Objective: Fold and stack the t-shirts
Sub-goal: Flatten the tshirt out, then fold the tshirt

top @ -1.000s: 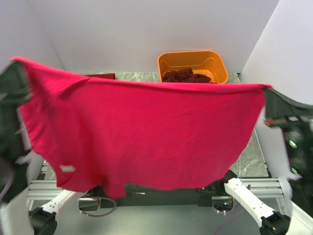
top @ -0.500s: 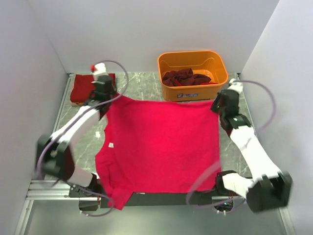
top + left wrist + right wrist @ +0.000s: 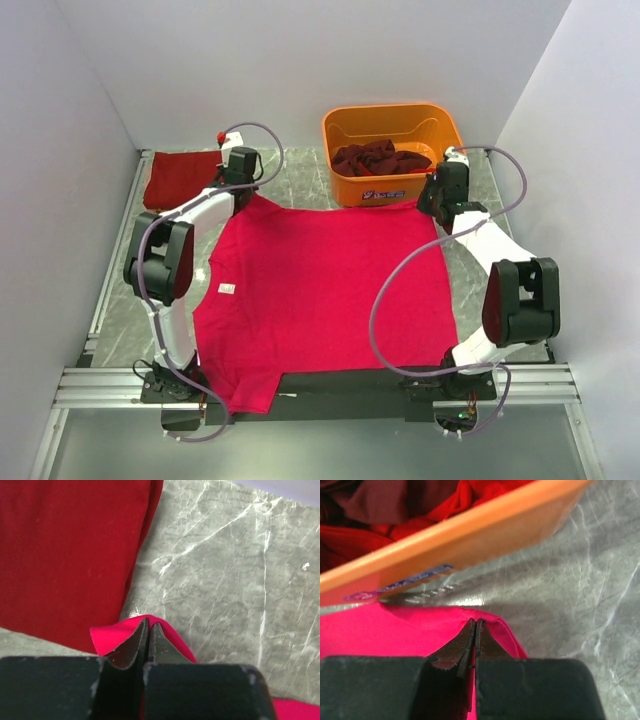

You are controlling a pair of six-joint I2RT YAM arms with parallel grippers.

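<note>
A bright pink-red t-shirt (image 3: 330, 290) lies spread flat on the marble table, its near end hanging over the front edge. My left gripper (image 3: 243, 190) is shut on its far left corner (image 3: 107, 636), jaws pressed together with cloth between them (image 3: 149, 625). My right gripper (image 3: 432, 203) is shut on the far right corner (image 3: 395, 625), fingertips pinching the hem (image 3: 475, 625). A folded dark red t-shirt (image 3: 182, 178) lies at the back left, just beyond the left gripper (image 3: 65, 555).
An orange tub (image 3: 393, 140) stands at the back, right behind the shirt's far edge, with crumpled maroon and red shirts (image 3: 380, 157) inside; its wall (image 3: 460, 535) is close ahead of the right gripper. White walls enclose the table on three sides.
A second ago both arms held the pink-red shirt up high, hanging like a curtain. They have since swung forward and down, and it now lies flat on the table.
</note>
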